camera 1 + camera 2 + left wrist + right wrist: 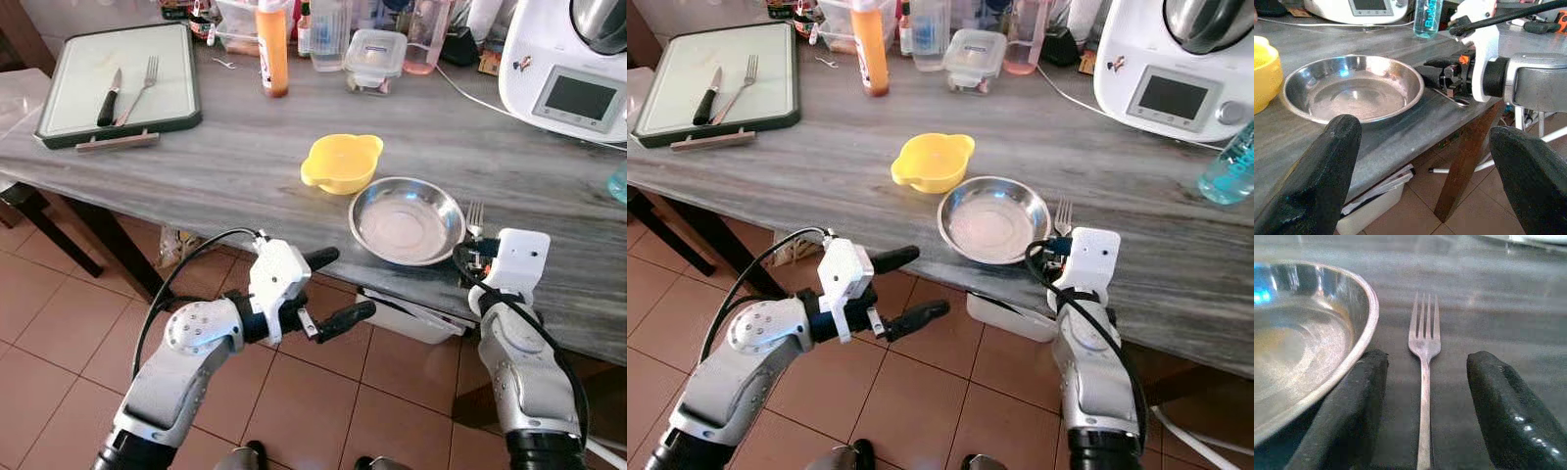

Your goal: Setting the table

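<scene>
The fork (1423, 382) lies flat on the grey table (245, 162), between the spread fingers of the right gripper (1422, 421), tines pointing away from the wrist. It looks light, rigid and slick; hold the narrow handle midway, where the pads can close squarely. The steel plate (1308, 347) sits just beside one finger and holds nothing. The yellow bowl (340, 162) beyond it appears empty. The left gripper (333, 289) hangs open off the table edge, holding nothing.

Between two spread black fingers (1327, 166), a steel plate (1352, 88) sits on the grey table (1400, 132), a yellow bowl (1264, 73) beside it; the right gripper (1449, 78) rests at its right rim.
</scene>
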Tool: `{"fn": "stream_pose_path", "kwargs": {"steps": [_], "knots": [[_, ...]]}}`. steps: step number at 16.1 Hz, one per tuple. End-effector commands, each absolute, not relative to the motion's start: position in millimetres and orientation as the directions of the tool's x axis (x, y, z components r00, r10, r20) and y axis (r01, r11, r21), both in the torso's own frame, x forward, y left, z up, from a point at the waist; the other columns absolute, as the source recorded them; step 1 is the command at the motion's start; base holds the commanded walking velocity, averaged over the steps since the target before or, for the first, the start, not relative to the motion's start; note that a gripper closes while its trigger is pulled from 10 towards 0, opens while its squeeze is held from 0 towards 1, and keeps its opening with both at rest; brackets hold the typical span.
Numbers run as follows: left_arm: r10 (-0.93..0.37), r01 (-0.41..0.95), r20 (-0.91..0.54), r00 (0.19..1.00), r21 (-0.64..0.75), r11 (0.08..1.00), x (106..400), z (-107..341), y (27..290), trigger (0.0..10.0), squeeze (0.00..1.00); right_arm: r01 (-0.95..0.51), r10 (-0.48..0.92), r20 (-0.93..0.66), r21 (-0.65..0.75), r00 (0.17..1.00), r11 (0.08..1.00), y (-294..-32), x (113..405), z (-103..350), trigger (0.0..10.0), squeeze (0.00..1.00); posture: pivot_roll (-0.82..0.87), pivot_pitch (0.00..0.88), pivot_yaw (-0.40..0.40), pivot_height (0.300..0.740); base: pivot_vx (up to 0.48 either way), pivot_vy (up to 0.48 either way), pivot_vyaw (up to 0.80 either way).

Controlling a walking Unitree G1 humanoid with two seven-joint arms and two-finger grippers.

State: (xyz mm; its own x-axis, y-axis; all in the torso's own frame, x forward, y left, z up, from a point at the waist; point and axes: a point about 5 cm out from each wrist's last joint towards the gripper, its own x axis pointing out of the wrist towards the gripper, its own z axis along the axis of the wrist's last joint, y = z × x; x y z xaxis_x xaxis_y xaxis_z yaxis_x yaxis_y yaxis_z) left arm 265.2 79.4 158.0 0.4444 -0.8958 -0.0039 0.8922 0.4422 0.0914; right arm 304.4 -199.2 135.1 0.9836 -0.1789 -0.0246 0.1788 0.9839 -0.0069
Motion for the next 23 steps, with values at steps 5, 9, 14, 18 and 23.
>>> {"fn": "stream_pose_path", "kwargs": {"steps": [5, 9, 14, 18, 23], "knots": [[-0.902, 0.898, -0.014, 0.432, 0.1, 0.429, 266.7, 155.9, 74.3, 10.0, 0.0, 0.166, -0.167, 0.086, 0.014, 0.982, 0.986, -198.2, 299.1, 152.1, 10.0, 1.0, 0.08, 0.174, 0.005, 0.74, 0.0, 0.0, 0.0], [-0.902, 0.897, -0.005, 0.433, 0.106, 0.43, 269.0, 156.5, 72.3, 10.0, 0.0, 0.149, -0.147, 0.11, -0.009, 0.983, 0.989, -194.2, 296.0, 157.5, 10.0, 1.0, 0.07, 0.164, -0.002, 0.74, 0.0, 0.0, 0.0], [-0.897, 0.892, 0.004, 0.442, 0.104, 0.44, 269.6, 155.4, 71.8, 10.0, 0.0, 0.173, -0.171, 0.079, -0.016, 0.982, 0.985, -196.3, 273.3, 146.8, 10.0, 1.0, 0.07, 0.158, -0.013, 0.74, 0.0, 0.0, 0.0], [-0.896, 0.891, 0.006, 0.444, 0.105, 0.442, 270.1, 155.3, 71.9, 10.0, 0.0, 0.223, -0.222, 0.041, -0.005, 0.974, 0.975, -198.9, 256.3, 136.4, 10.0, 1.0, 0.06, 0.16, -0.011, 0.74, 0.0, 0.0, 0.0], [-0.894, 0.888, 0.011, 0.448, 0.115, 0.446, 272.2, 156.0, 71.7, 10.0, 0.0, 0.23, -0.229, 0.051, -0.017, 0.972, 0.973, -190.9, 243.2, 135.7, 10.0, 1.0, 0.06, 0.153, -0.01, 0.74, 0.0, 0.0, 0.0]]}}
